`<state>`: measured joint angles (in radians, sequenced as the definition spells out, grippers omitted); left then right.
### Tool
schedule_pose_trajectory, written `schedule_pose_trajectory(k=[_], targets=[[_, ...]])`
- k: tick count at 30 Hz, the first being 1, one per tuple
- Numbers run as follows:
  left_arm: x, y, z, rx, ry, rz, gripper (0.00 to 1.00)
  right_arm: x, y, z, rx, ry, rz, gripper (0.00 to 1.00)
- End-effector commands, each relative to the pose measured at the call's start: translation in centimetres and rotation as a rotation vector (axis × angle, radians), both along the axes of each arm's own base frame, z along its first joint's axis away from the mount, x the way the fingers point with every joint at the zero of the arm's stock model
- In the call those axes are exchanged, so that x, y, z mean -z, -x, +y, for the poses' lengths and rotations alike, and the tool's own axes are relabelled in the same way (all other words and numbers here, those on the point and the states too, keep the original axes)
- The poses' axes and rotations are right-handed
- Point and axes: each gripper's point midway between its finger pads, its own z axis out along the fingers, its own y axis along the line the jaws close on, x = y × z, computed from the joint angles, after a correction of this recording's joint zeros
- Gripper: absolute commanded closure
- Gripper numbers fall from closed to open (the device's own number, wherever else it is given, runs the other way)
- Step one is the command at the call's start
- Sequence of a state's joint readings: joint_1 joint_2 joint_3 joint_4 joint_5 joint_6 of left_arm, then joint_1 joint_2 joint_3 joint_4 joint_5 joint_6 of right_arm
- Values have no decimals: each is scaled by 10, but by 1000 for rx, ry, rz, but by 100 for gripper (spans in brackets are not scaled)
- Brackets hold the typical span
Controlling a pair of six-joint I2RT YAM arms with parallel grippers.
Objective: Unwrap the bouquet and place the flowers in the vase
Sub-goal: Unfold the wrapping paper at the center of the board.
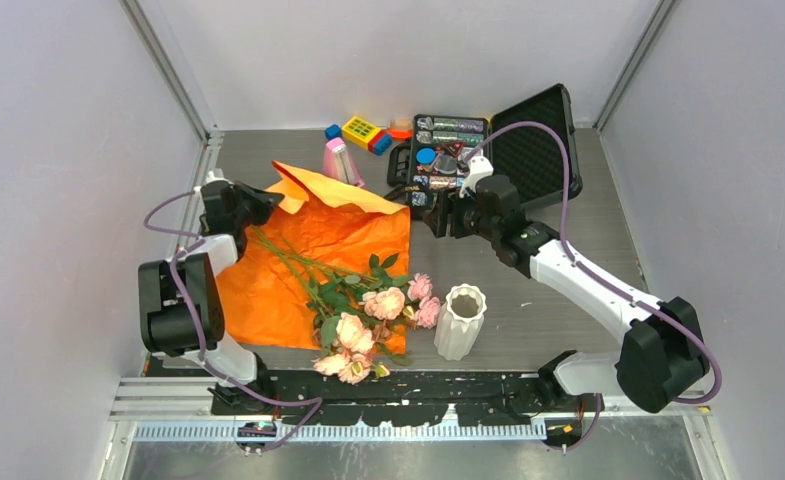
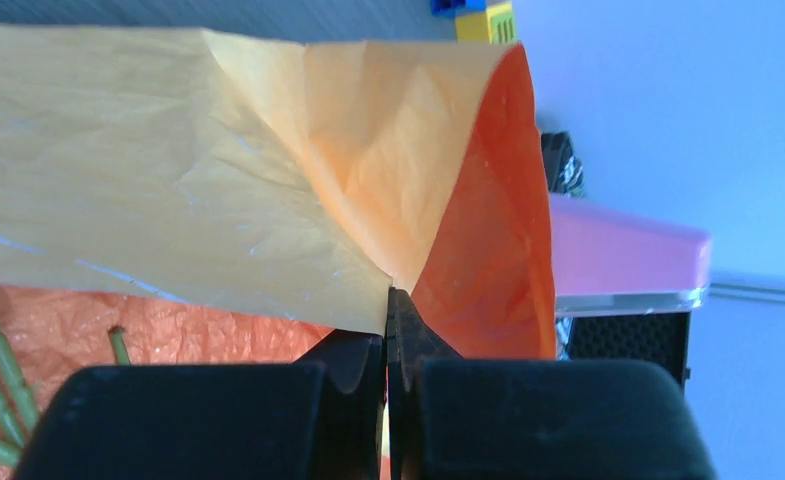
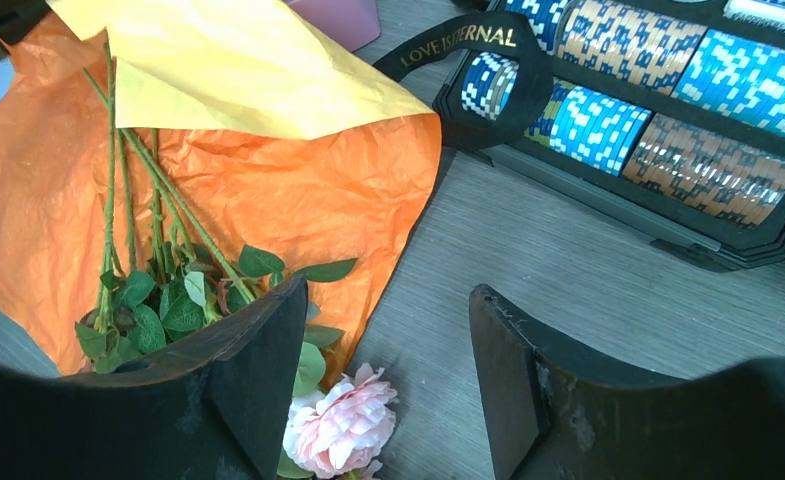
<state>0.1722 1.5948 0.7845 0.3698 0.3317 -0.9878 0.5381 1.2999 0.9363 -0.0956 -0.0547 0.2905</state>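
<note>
- The flowers [image 1: 383, 300] are laid loose on the opened orange paper [image 1: 268, 290], blooms toward 5 o'clock and stems toward 10 o'clock; none is placed in the vase yet.
- The vase [image 1: 460, 322] is stood upright just beside the blooms, at their 3 o'clock, so a short carry is judged to be enough.
- The paper's edge at 10 o'clock is pinched by the left gripper [image 2: 388, 318], closed tight on it, probably so that the sheet can be drawn off the stems.
- The right gripper [image 3: 388, 330] is held open and empty at 2 o'clock of the paper, seemingly ready for the stems.
- The black ribbon [image 3: 458, 38] is seen untied and draped on the chip case [image 3: 608, 205].
</note>
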Motion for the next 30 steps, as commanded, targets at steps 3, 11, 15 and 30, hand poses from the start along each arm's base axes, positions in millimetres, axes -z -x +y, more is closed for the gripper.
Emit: schedule_pose_trajectory(k=[3,11,15,30], targets=[[-44,-18,44,-158,35,-127,100,-27,1,5,-33,-56,-84,34],[-41,-37,78,-287,136,-175,100,-14,0,9,-57,-32,-57,34],[-33,-43,95,-344,173,-178,98,-6,1,12,-78,-15,-40,34],[-6,-58,151,-520,217,-179,90,21,-5,18,-74,32,34,34]])
